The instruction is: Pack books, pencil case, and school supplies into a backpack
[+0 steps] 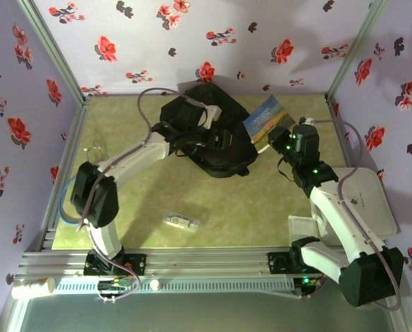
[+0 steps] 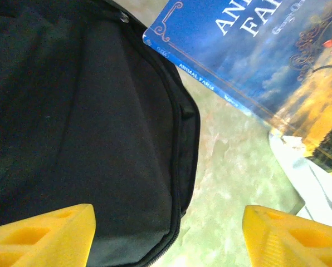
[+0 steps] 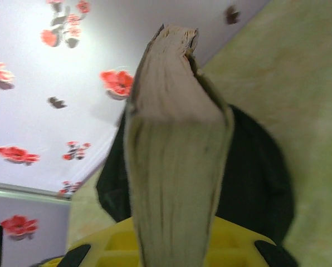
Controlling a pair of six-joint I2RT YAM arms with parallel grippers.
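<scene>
The black backpack (image 1: 223, 162) lies flat at the back middle of the table. My left gripper (image 1: 221, 142) hovers over its right part, open; its yellow fingers (image 2: 49, 233) straddle the backpack's zipped edge (image 2: 180, 167) with nothing gripped. My right gripper (image 1: 281, 137) is shut on a blue book (image 1: 267, 117) and holds it tilted just right of the backpack. In the right wrist view the book's page edge (image 3: 174, 161) rises from between the yellow jaws, with the backpack (image 3: 260, 178) behind it. The blue cover (image 2: 249, 50) fills the upper right of the left wrist view. The pencil case (image 1: 182, 221) lies near the front.
A blue stethoscope sits near the left wall. A white boxy base (image 1: 366, 200) stands at the right, and a white cylinder (image 1: 33, 287) lies on the front rail. Flowered walls close off three sides. Bare green tabletop (image 1: 247, 207) stretches between the backpack and the pencil case.
</scene>
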